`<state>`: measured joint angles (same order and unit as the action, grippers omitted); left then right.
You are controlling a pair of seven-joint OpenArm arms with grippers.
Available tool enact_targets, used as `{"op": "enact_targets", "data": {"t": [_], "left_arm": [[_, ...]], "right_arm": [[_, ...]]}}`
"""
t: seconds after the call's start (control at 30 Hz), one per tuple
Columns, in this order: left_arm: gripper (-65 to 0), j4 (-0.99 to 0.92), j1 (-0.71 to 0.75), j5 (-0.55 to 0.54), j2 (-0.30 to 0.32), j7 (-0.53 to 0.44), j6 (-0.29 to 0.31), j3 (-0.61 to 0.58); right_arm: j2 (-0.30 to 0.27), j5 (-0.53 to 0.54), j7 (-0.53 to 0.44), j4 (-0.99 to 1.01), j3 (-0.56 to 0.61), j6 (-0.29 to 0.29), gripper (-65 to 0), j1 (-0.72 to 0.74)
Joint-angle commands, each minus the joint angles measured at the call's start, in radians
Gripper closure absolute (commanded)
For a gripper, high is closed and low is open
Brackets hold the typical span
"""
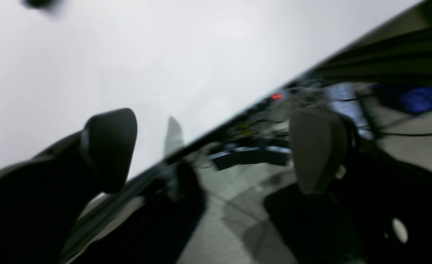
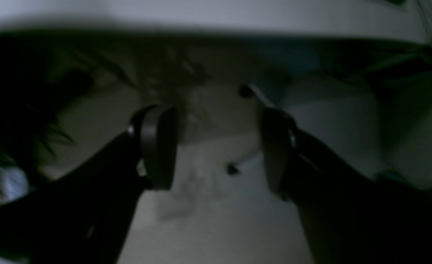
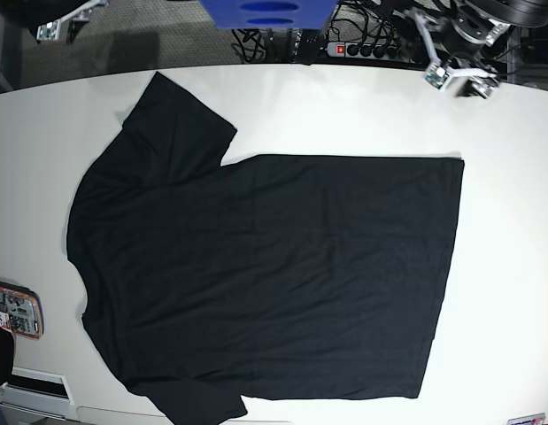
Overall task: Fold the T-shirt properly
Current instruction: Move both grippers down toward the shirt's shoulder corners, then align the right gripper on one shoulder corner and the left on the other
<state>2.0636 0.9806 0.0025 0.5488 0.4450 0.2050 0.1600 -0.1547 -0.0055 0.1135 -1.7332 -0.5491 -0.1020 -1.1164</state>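
A: Left wrist view?
B: Left hand [image 1: 216, 150] spread, empty, over the counter [image 1: 201, 55] edge.
A: Right wrist?
B: Right hand [image 2: 216, 146] spread, empty.
A: Base?
B: T-shirt [image 3: 265, 274] flat on the counter; soft, limp, likely best pinched at hem corners.

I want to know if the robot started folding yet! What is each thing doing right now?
T-shirt: spread flat on the table, not folded yet, nothing touching it.
Left gripper: jaws open, empty, at the table edge.
Right gripper: jaws open, empty.
Table: white, holding the shirt.
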Motion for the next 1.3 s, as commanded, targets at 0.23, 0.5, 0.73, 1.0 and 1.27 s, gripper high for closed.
{"op": "enact_targets", "data": {"t": [0.23, 0.5, 0.73, 1.0, 1.27], "left_arm": [[-65.0, 0.018, -0.022, -0.011, 0.003, -0.015, 0.003, 0.013], [-65.0, 0.027, -0.104, 0.000, 0.006, -0.018, 0.006, 0.016], [-65.0, 0.039, -0.170, 0.081, 0.080, -0.018, 0.006, 0.016], [-65.0, 0.052, -0.245, 0.244, 0.086, -0.018, 0.006, 0.010], [-65.0, 0.050, -0.276, 0.409, 0.087, -0.018, 0.077, 0.006]], "right_arm": [[-0.006, -0.187, -0.030, -0.103, -0.012, -0.005, -34.7, -0.006], [-0.006, -0.193, 0.007, -0.141, -0.012, -0.002, -34.7, -0.006], [-0.007, -0.288, 0.051, -0.205, -0.006, 0.043, -34.7, 0.060], [-0.004, -0.469, 0.051, -0.213, 0.091, 0.052, -34.7, 0.124], [-0.004, -0.597, 0.051, -0.219, 0.215, 0.052, -34.7, 0.174]]}}
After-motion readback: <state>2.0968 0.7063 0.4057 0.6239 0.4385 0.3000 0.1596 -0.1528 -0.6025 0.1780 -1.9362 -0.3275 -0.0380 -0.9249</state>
